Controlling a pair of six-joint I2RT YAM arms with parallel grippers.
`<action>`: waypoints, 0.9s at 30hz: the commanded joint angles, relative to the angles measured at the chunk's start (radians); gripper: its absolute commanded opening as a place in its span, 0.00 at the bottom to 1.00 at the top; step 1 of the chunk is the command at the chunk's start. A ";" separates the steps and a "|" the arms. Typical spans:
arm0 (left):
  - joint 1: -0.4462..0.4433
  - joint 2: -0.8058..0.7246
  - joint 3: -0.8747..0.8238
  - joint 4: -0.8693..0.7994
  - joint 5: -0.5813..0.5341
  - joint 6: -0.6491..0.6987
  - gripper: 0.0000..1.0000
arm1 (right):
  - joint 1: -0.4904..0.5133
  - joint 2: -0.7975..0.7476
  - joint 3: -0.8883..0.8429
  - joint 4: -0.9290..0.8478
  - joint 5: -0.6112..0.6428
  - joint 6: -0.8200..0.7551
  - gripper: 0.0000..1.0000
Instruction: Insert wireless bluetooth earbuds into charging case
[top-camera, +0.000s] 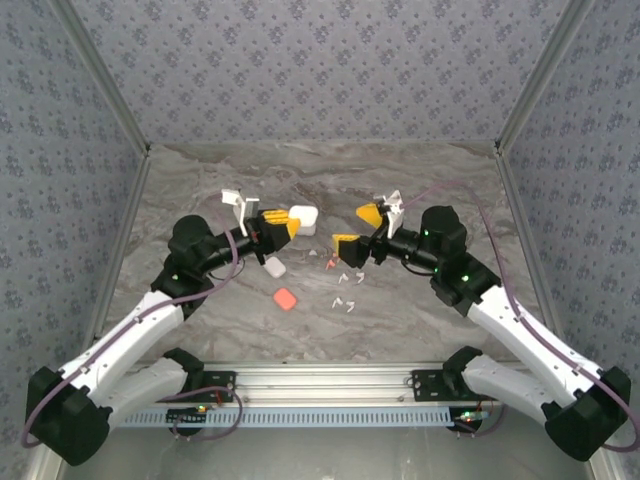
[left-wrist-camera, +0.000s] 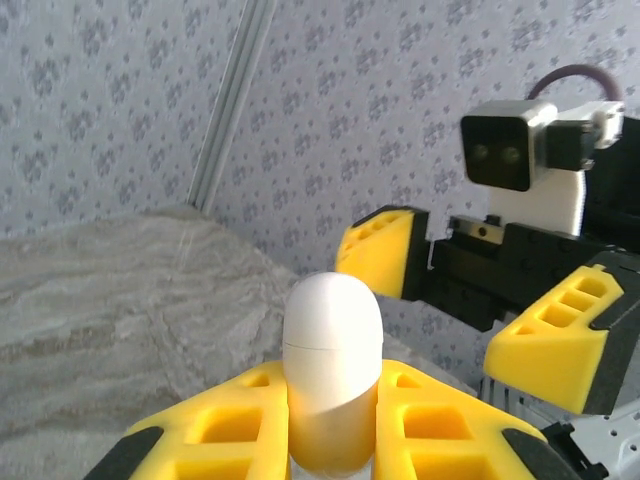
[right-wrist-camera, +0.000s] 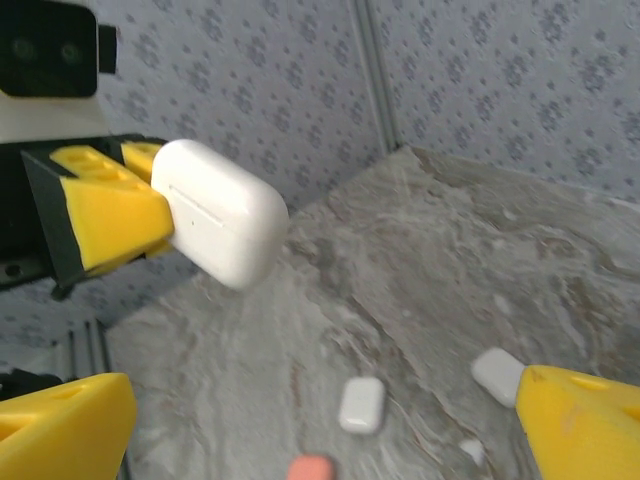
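My left gripper (top-camera: 286, 225) is shut on a closed white charging case (top-camera: 303, 219) and holds it above the table; in the left wrist view the case (left-wrist-camera: 332, 330) stands upright between the yellow fingers (left-wrist-camera: 230, 425). My right gripper (top-camera: 358, 227) faces it a short way off, open and holding nothing. In the right wrist view the held case (right-wrist-camera: 220, 210) hangs at the upper left. Several tiny white earbuds (top-camera: 346, 277) lie scattered on the marble under and in front of the right gripper, some nearer the front (top-camera: 348, 305).
A second white case (top-camera: 274, 267) and a coral-red case (top-camera: 285, 299) lie on the table below the left gripper. The right wrist view shows that white case (right-wrist-camera: 361, 404), the coral one (right-wrist-camera: 312, 468) and another white rounded case (right-wrist-camera: 497, 375). Patterned walls enclose the table.
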 joint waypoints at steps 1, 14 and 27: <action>-0.011 -0.021 0.007 0.088 -0.003 0.034 0.04 | -0.002 0.054 0.042 0.129 -0.081 0.088 1.00; -0.026 -0.023 0.008 0.081 0.002 0.047 0.02 | 0.002 0.196 0.152 0.146 -0.095 0.080 1.00; -0.029 -0.025 0.008 0.081 0.005 0.050 0.00 | -0.006 0.271 0.216 0.114 -0.083 0.078 0.98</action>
